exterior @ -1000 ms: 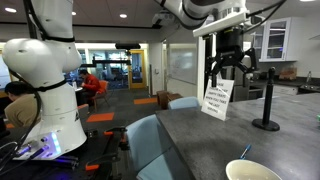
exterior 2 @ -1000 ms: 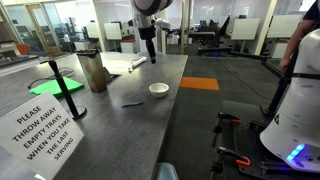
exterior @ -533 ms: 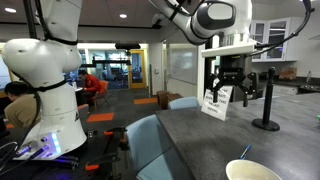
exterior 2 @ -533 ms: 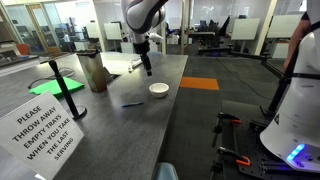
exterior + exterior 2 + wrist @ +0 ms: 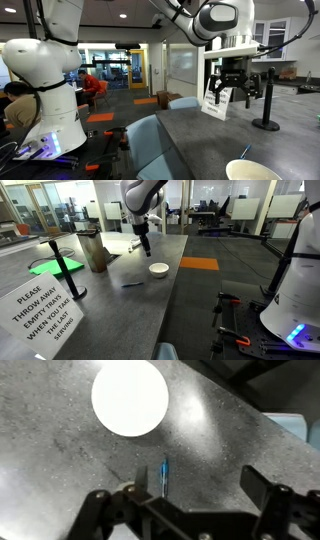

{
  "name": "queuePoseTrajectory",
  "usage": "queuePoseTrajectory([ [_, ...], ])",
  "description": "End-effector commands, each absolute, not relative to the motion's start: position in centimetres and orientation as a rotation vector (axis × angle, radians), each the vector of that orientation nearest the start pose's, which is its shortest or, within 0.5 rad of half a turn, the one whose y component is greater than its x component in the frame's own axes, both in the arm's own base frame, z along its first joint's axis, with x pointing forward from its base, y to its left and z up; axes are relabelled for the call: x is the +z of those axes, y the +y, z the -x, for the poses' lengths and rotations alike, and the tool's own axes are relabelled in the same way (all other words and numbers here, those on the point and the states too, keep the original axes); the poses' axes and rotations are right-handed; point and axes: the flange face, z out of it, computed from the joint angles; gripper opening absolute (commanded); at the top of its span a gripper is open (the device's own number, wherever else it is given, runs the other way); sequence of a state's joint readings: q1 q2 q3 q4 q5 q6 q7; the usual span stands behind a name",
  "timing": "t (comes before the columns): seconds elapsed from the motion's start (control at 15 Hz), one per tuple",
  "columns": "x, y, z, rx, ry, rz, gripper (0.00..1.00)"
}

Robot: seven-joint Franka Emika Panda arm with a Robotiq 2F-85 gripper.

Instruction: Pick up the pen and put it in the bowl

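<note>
Compared with a second ago, the gripper [image 5: 231,82] sits lower over the grey table [image 5: 135,315], and since half a second ago it has barely shifted in either exterior view; the pen and the bowl lie where they lay before. The gripper [image 5: 147,250] hangs above the tabletop, touching nothing, and in the wrist view its two fingers stand wide apart with nothing between them [image 5: 175,492]. The pen [image 5: 132,283] lies flat on the table, near the bowl [image 5: 159,269] but clear of it, on the side towards the camera. In that exterior view its long axis runs nearly left to right across the picture, with a slight tilt. In the wrist view the pen [image 5: 165,473] shows as a short blue stick whose long axis runs almost straight up and down the picture, crosswise to the line between the fingers and a little left of the midpoint of the gap. The bowl [image 5: 129,396] sits beyond its upper end, up and to the left, well apart from it.
</note>
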State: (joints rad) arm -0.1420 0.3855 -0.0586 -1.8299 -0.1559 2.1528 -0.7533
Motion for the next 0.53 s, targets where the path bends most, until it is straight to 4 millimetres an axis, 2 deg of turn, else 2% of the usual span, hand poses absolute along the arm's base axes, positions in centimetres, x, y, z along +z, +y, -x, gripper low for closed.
queuePoseTrajectory([
  [0.0,30.8,-12.4,-62.7,0.181,-1.039,3.029,1.0],
  [0.27,26.7,-10.0,-64.6,0.152,-0.984,3.028,1.0],
  [0.47,23.3,-9.8,-66.3,0.116,-0.981,3.05,1.0],
])
